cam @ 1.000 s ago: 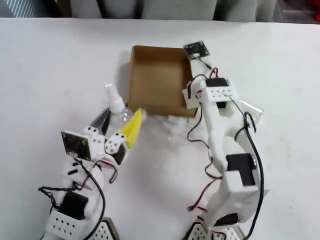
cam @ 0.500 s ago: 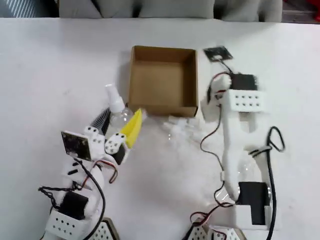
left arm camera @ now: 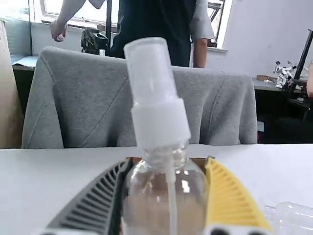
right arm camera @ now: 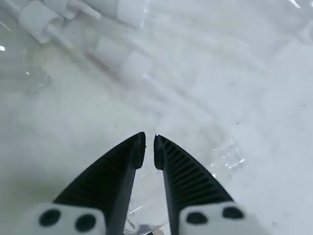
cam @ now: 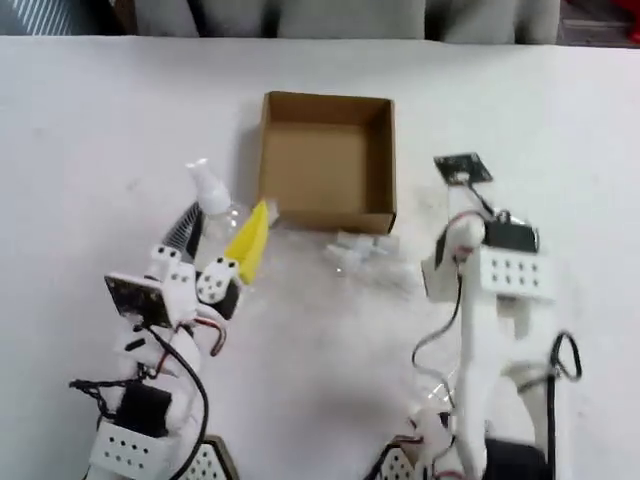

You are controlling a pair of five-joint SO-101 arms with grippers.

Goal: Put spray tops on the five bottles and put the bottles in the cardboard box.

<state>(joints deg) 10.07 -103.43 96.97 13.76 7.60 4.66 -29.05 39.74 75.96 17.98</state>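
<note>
One bottle [left arm camera: 164,196] with its spray top [left arm camera: 155,93] on is clamped between the grey and yellow fingers of the left end effector [cam: 226,218]. It sits outside the box [cam: 330,217], just beside the near left corner. From this grip the open box lies to the right and a little farther from the arm's base, so the coming move looks like a carry over the left wall and a release inside. The bottle's long axis runs in line with the fingers, top leading, pointing away from the base and slightly away from the box. That arm is the nearer one. The right end effector [right arm camera: 149,143] is closed on nothing, low over the surface [cam: 100,120], with loose tops [right arm camera: 122,63] lying beyond its tips, near the box's front wall
</note>
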